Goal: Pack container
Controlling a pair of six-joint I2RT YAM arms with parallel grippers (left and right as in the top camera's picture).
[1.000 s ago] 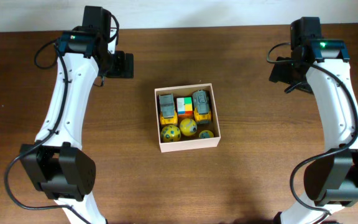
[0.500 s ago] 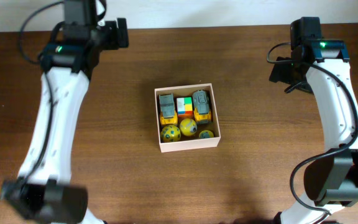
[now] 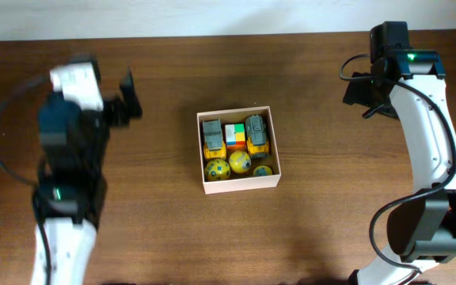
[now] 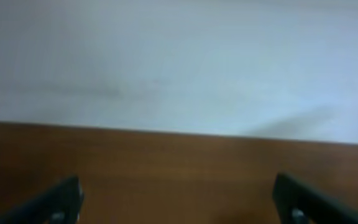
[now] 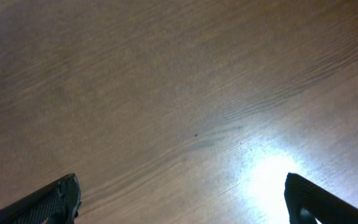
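The container point(image 3: 242, 184), a square white-walled box with a tan inside, sits mid-table in the overhead view. It holds two yellow toy trucks point(image 3: 212, 136) with grey tops, a multicoloured cube point(image 3: 234, 135) and yellow balls point(image 3: 239, 162). My left gripper point(image 3: 126, 100) is blurred, high above the table and well left of the box. In its wrist view the left gripper point(image 4: 179, 208) is open, with only wood and a white wall beyond. My right gripper point(image 3: 358, 93) hangs at the back right. It too is open point(image 5: 182, 202) over bare wood, holding nothing.
The white wall point(image 4: 179, 62) meets the table's far edge point(image 4: 179, 132) ahead of the left gripper. A bright glare patch point(image 5: 272, 177) lies on the wood under the right gripper. Brown table point(image 3: 172, 229) surrounds the box on all sides.
My left arm has swung from the back-left of the table toward the front-left and risen closer to the overhead camera, blurred by motion. The right arm and the box have not moved.
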